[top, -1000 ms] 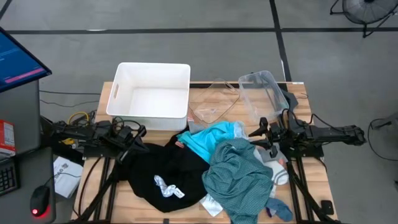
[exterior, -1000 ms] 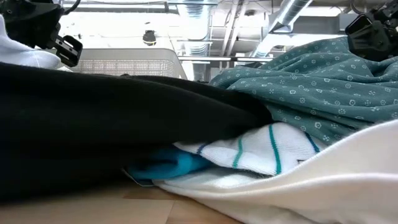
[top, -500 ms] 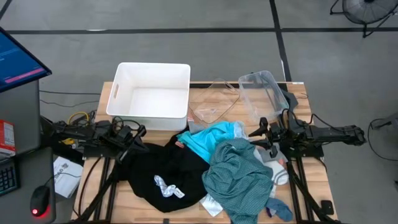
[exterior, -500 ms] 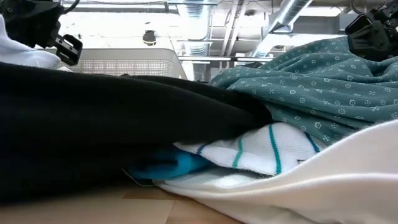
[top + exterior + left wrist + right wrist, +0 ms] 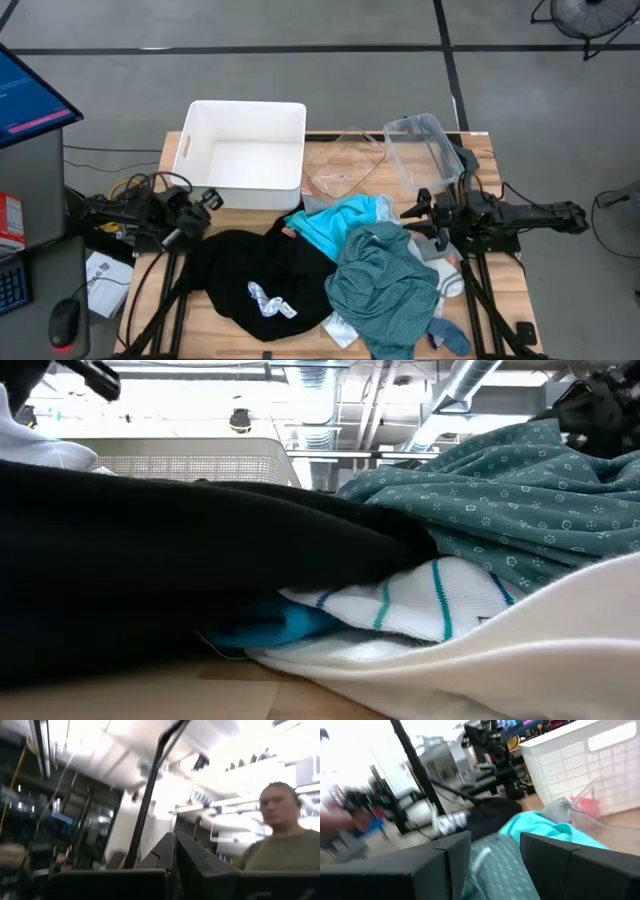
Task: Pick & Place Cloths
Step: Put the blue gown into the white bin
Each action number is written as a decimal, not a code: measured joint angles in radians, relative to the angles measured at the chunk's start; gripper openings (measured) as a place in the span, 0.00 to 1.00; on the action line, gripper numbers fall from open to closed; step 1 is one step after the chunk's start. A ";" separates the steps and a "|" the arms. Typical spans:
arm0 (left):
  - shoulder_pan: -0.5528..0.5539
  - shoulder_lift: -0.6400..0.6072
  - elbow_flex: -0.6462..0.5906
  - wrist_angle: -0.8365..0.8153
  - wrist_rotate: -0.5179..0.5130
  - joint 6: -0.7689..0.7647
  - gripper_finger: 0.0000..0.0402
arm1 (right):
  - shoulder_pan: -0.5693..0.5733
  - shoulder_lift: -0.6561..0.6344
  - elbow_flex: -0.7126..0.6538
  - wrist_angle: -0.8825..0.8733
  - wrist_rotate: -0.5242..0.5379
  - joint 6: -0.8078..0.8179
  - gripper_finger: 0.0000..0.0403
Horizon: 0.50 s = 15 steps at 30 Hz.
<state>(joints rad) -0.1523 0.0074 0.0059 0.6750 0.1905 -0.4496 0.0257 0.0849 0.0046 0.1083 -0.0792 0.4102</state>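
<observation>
1. Soft fabric all through: the cloths lie in one loose heap on the near half of the tabletop [image 5: 480,150], in front of the white plastic bin [image 5: 243,155] and the two clear plastic bins [image 5: 420,150].
2. Largest is the black garment [image 5: 262,280], spread flat on the left of the heap with a small white-patterned piece [image 5: 270,300] lying on it. It looks the heaviest of the lot, likely to drape and drag other pieces along when lifted; a raised fold near its middle seems a better hold than a flat edge.
3. Bunched high on the right, the teal-green shirt [image 5: 385,285] offers plenty of ridges to pinch. It overlaps the bright cyan shirt [image 5: 335,225], so lifting the teal one first should free the cyan one beneath.
4. Small socks [image 5: 448,338] at the near right corner and a white sock with teal stripes [image 5: 420,600] tucked under the black garment look light and easy to carry, though the tucked one may snag.
5. All pieces are limp, unbreakable and unlikely to slip from a firm pinch; the risk is catching two layers at once.
6. Left pincer [image 5: 208,198] hangs just beside the left edge of the black garment, its fingers pressed together on nothing.
7. Right pincer [image 5: 412,212] sits at the right edge of the heap, just beside the cyan and teal shirts, fingers spread apart and empty.
</observation>
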 joint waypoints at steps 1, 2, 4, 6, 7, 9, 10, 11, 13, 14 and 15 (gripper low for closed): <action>0.000 0.000 0.000 0.022 -0.015 0.000 0.00 | 0.000 0.000 0.000 0.017 0.001 0.044 0.42; 0.000 0.000 0.000 0.039 -0.032 0.001 0.00 | 0.000 0.000 0.000 0.030 0.003 0.077 0.42; 0.000 0.000 0.000 0.064 -0.083 0.017 0.00 | 0.000 0.000 0.000 0.065 0.024 0.123 0.42; 0.000 0.001 0.000 0.094 -0.141 0.022 0.00 | 0.000 0.000 0.000 0.112 0.032 0.197 0.42; 0.000 0.001 0.000 0.107 -0.166 0.022 0.00 | 0.000 0.000 0.000 0.140 0.032 0.233 0.42; 0.000 0.002 0.000 0.148 -0.216 0.022 0.00 | 0.000 0.000 0.001 0.226 0.032 0.289 0.42; 0.000 0.006 0.002 0.170 -0.228 0.018 0.00 | 0.000 -0.001 0.004 0.264 0.034 0.313 0.42; 0.000 0.013 0.010 0.186 -0.233 0.001 0.00 | 0.000 0.000 0.008 0.285 0.045 0.327 0.42; 0.000 0.040 0.040 0.223 -0.237 -0.054 0.00 | 0.000 0.001 0.028 0.351 0.076 0.323 0.42; 0.000 0.063 0.066 0.236 -0.245 -0.087 0.00 | 0.000 0.001 0.042 0.395 0.088 0.306 0.42; 0.000 0.089 0.098 0.244 -0.247 -0.109 0.00 | 0.000 -0.002 0.056 0.439 0.099 0.279 0.42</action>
<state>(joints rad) -0.1520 0.0964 0.1037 0.9189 -0.0566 -0.5590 0.0260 0.0832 0.0605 0.5477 0.0202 0.6894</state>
